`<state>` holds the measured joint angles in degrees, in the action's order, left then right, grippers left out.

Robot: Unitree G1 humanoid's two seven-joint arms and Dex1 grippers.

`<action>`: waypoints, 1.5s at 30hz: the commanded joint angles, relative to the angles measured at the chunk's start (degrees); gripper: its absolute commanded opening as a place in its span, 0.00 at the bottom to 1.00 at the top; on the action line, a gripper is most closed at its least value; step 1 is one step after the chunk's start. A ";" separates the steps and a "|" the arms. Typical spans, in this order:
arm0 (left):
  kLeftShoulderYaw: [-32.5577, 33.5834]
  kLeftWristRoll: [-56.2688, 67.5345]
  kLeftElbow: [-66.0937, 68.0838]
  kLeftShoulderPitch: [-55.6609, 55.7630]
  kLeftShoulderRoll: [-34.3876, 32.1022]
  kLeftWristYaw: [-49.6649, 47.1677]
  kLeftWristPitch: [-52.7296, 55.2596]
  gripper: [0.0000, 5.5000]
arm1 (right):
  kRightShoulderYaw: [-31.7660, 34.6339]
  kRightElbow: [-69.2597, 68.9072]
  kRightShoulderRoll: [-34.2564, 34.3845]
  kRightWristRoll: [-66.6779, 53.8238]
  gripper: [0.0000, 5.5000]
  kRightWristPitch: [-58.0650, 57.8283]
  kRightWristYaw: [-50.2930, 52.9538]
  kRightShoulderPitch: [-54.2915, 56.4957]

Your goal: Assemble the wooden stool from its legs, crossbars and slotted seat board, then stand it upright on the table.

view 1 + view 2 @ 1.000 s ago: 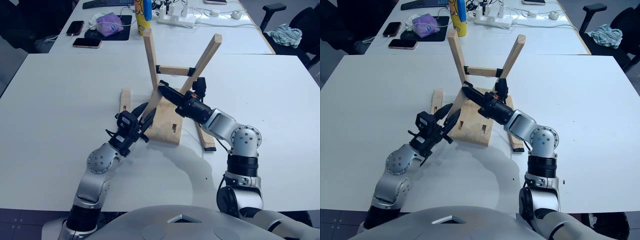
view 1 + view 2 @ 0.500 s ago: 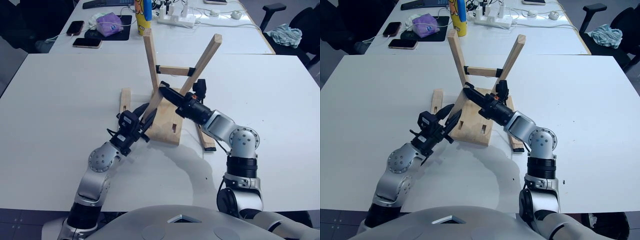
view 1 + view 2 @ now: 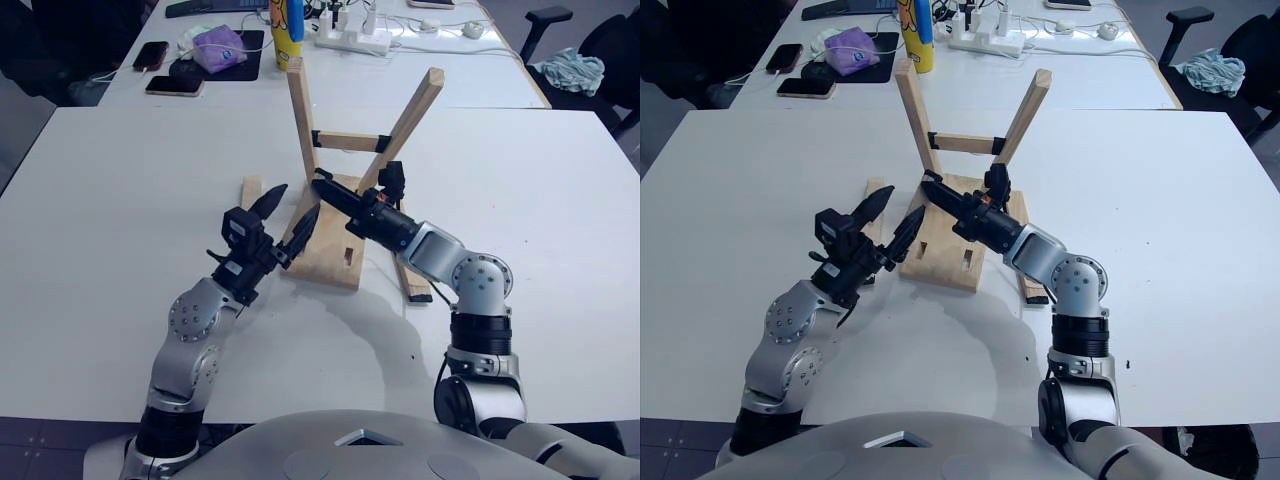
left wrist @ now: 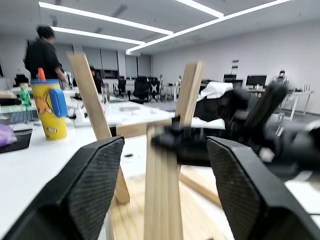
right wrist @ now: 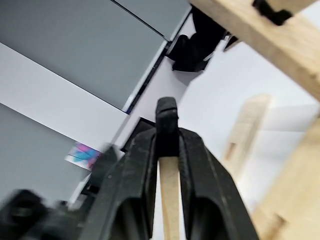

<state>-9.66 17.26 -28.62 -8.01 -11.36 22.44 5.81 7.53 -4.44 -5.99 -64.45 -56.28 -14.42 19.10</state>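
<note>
Your left gripper [image 3: 295,202] has risen, fingers spread wide astride loose crossbar [image 4: 161,200]. Flat on table [image 3: 120,200], seat board [image 3: 335,262] keeps slots up for fitting. Your right gripper [image 3: 932,186] clamps that crossbar, probably steering it into slot.

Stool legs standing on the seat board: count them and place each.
2. A left leg and a tilted right leg at the far edge of the seat board, joined by a crossbar; a loose crossbar nearer, clamped in the right gripper. Others may be hidden.
</note>
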 commanded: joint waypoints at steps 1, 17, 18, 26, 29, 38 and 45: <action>0.14 0.49 -2.10 -1.54 0.01 -0.37 0.50 0.55 | 2.17 -4.98 -5.37 1.11 0.08 -1.41 0.00 -3.63; -2.48 -4.54 -4.77 -7.37 3.49 -7.53 -0.83 0.55 | 7.05 -32.30 -15.10 21.22 0.08 12.05 13.64 -17.37; -2.64 -4.65 -4.78 -7.31 3.61 -7.66 -0.69 0.55 | 6.39 -32.19 -15.01 23.36 0.08 13.62 13.64 -17.61; -3.57 -4.65 -4.43 -6.68 3.32 -7.10 0.41 0.55 | 4.18 -24.48 -6.90 29.11 0.08 21.26 14.82 -16.95; -3.31 -4.02 -3.85 -5.98 2.44 -5.91 1.06 0.55 | 3.79 -22.73 -5.34 32.17 0.08 24.16 15.44 -17.25; -2.32 -3.68 -2.45 -4.74 1.23 -4.39 1.47 0.55 | 5.53 -18.51 -1.73 32.15 0.08 26.11 14.74 -17.45; -2.37 -4.05 -1.46 -4.39 1.08 -3.67 0.95 0.55 | 5.14 -18.29 0.50 31.91 0.08 26.04 14.68 -18.23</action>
<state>-12.15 13.42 -30.57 -13.10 -9.81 18.21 6.92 12.72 -22.37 -6.52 -32.00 -30.37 0.17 1.20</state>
